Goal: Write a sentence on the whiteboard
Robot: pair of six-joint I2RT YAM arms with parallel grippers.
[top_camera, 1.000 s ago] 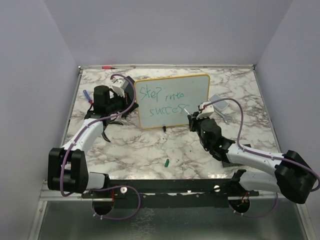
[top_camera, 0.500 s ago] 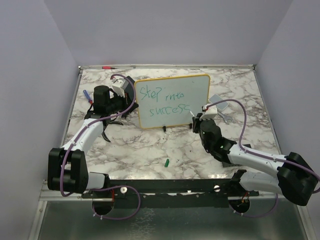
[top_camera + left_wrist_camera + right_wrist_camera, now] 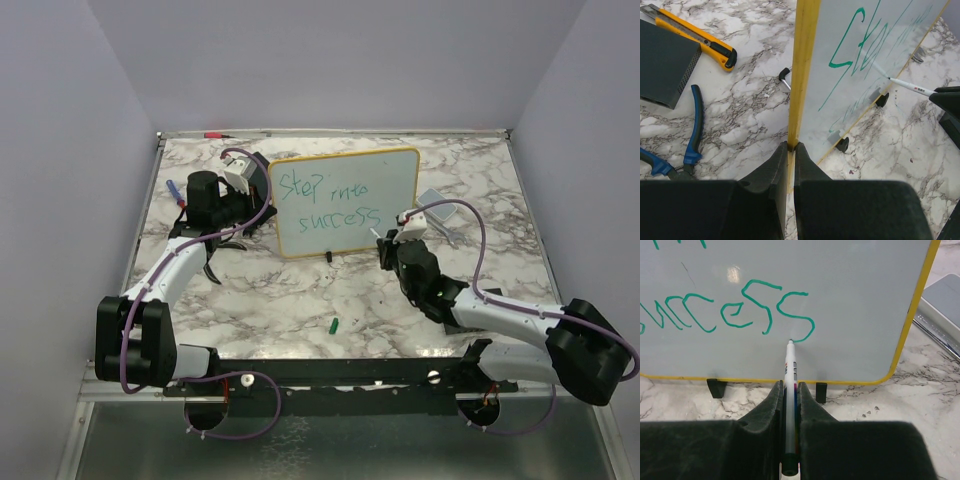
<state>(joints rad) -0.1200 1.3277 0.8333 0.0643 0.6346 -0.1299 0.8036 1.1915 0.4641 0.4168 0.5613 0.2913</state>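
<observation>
The whiteboard (image 3: 392, 178) stands upright on small black feet at the table's back middle, yellow-framed. The sentence (image 3: 328, 200) runs in green over two lines, "Step into success". My left gripper (image 3: 263, 205) (image 3: 791, 146) is shut on the whiteboard's left frame edge (image 3: 804, 65). My right gripper (image 3: 386, 243) (image 3: 789, 385) is shut on a white marker (image 3: 790, 375), in front of the whiteboard's (image 3: 850, 285) lower right. The marker's tip (image 3: 790, 342) sits at the tail of the last green "s" (image 3: 797, 315).
Left of the board lie a yellow utility knife (image 3: 695, 36), blue-handled pliers (image 3: 692, 127) and a flat black box (image 3: 662, 62). A green cap (image 3: 334, 325) lies on the marble in front. A grey flat object (image 3: 440, 206) sits right of the board.
The last "s" of the lower line has been completed. My right gripper shifted right, dipped, and came back a little to the left with the marker. The left arm has not moved.
</observation>
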